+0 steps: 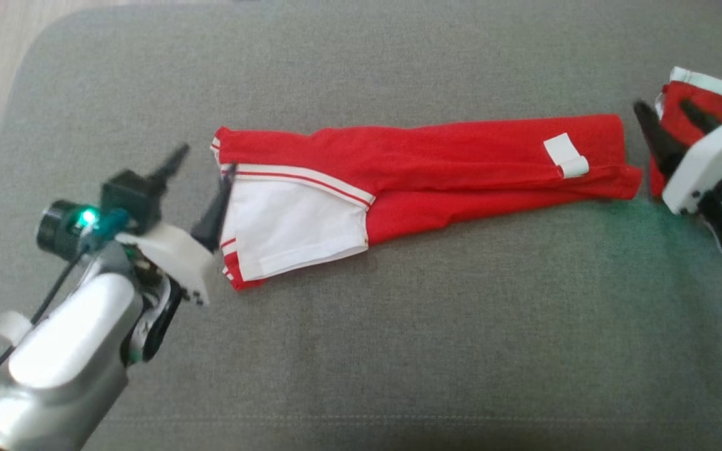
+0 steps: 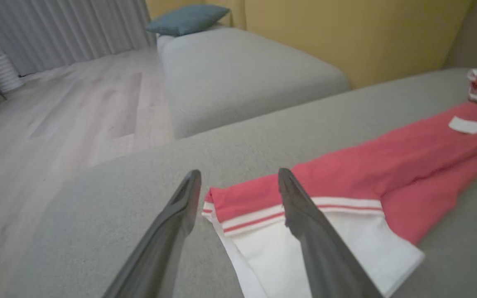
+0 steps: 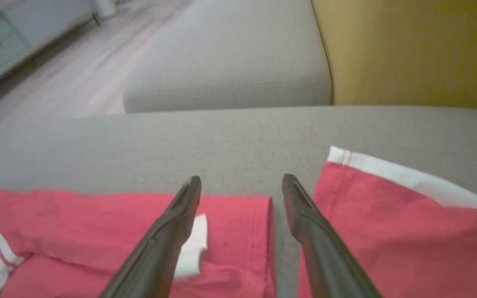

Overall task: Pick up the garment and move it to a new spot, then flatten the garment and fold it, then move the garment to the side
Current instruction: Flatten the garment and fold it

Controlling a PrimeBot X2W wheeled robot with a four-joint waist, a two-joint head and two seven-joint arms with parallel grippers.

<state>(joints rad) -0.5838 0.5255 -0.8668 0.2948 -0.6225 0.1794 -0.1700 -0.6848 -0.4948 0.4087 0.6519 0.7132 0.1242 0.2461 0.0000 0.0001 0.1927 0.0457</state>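
Head view shows the garment lying as a long red strip across the middle of the grey cushion. Its white, red-striped panel is at the left end and a small white label sits near the right end. A second red piece lies just beyond that right end, with a narrow gap of cushion between the two.

The left jaws stand apart at the strip's left end. In the left wrist view one finger crosses the striped hem and the other hangs over bare cushion. The right jaws are also apart, holding nothing. In the right wrist view one finger lies over the cloth by the label and the other sits by the gap, close to the second piece.

The lengthwise fold looks done, so the step in hand is probably a crosswise fold. To do it well, each pair should close low on all layers at its own end. The right jaws need to stay left of the gap so the second piece is not caught. The lifted end should travel straight along the strip so the edges stay matched.
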